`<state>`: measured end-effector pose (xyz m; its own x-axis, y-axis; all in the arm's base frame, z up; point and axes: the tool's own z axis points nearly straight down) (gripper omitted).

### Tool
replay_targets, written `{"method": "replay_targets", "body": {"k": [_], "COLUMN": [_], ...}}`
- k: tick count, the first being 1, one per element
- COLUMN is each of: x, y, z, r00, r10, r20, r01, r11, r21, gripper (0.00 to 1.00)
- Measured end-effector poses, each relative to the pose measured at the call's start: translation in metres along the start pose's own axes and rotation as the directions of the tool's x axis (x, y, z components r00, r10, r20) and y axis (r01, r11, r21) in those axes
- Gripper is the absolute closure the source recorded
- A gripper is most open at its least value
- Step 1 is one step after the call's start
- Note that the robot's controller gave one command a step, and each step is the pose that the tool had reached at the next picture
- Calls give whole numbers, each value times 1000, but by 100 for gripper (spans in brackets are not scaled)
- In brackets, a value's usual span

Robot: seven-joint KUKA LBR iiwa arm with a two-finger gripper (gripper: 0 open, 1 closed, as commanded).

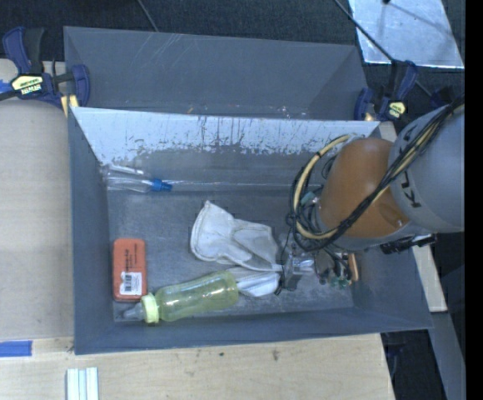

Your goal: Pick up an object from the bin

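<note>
1. Fingers (285,275): low in the front right part of the bin (90,223), dark and narrow against the grey floor. The gap between them does not read from this angle, so I cannot tell whether they are apart or closed, or whether they have hold of anything.
2. Nearest thing: a pale clear piece (258,287) just left of the tips, touching or nearly so. It is possibly the right end of the bottle; the view is too poor to be sure.
3. Bottle (193,298): yellow-green and see-through, lying on its side along the front wall. Its yellow cap points left and its right end reaches toward the fingers.
4. White cloth (223,236): crumpled, maybe a glove, lying mid-bin just behind the bottle. Its right edge is close beside the fingers.
5. Orange block (128,267): flat, with a white label, at the left side of the floor. It is near the bottle's cap and well apart from the fingers.
6. Clear tube (137,179) with a blue tip: back left, lying along the foot of the rear wall.
7. Orange wrist cover (362,194): looped with yellow and black cables, above the fingers at the bin's right.
</note>
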<state>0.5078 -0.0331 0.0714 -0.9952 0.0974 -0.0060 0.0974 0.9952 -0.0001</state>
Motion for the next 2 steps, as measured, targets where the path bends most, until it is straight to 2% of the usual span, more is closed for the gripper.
{"method": "replay_targets", "body": {"k": [1, 2], "x": [2, -27], "y": [-11, -34], "z": [-48, -130], "r00": [998, 995], "r10": [-58, -103], "r20": [-9, -5], "r01": [58, 103], "r11": [998, 995], "r21": [0, 0], "gripper": [100, 100]}}
